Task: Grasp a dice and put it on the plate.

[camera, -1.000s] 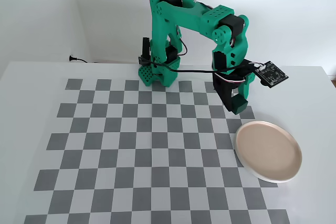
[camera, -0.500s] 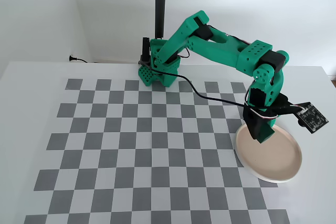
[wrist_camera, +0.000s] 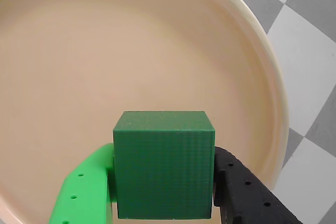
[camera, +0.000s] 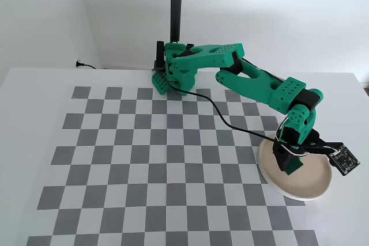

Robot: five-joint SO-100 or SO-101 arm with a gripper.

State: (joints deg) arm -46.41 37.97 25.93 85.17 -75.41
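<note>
The dice, a plain dark green cube, sits between my gripper's bright green finger on the left and black finger on the right. The jaws are shut on it, both touching its sides. It is over the pale beige inside of the plate, near the plate's middle. I cannot tell whether it touches the plate. In the fixed view the gripper is low over the plate at the right of the board. The dice is partly hidden there by the gripper.
The plate lies on a grey and white checkered mat on a white table. The arm's base and a black pole stand at the far edge. A black cable runs across the mat to the wrist.
</note>
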